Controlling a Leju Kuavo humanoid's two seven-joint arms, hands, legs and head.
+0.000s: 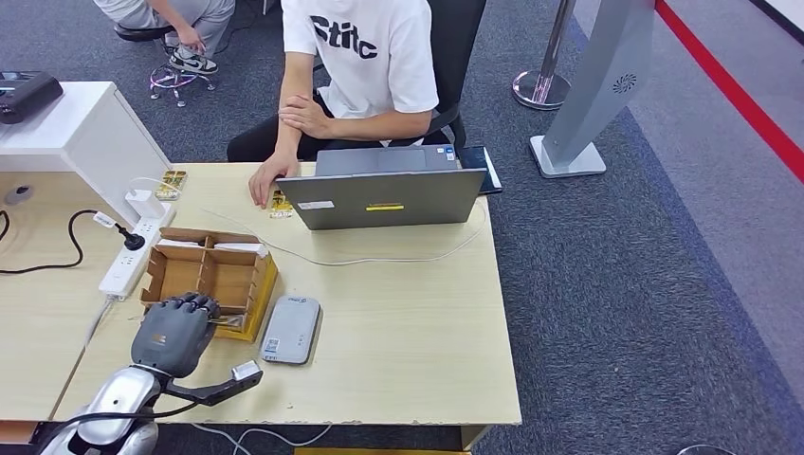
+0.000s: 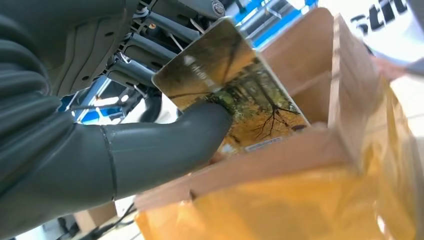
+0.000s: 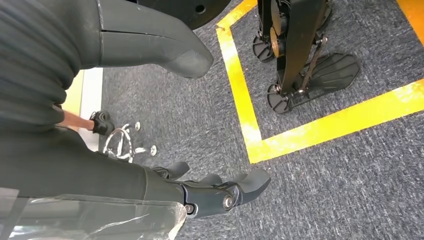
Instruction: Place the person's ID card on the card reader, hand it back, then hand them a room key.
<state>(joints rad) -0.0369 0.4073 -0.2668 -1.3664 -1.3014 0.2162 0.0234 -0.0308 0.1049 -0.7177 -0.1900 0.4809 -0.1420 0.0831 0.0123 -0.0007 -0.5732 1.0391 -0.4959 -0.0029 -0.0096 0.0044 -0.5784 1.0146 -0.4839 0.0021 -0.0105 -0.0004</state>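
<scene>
At the box (image 1: 210,275), left hand (image 1: 175,332) pinches tilted key card (image 2: 230,90).

A light wooden surface (image 1: 408,313) holds a divided brown cardboard box (image 1: 209,275), where the robot's grey left hand (image 1: 175,332) rests, beside a flat grey card reader (image 1: 290,329). A seated person (image 1: 365,76) faces an open grey laptop (image 1: 389,194).

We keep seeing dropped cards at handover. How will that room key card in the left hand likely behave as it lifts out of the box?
The room key card looks thin, flat and unbent, so probably stiff and light. Its glossy printed face may slip, since the left hand pinches it with the thumb across one long edge. The cardboard box wall beside it could snag an edge.
</scene>
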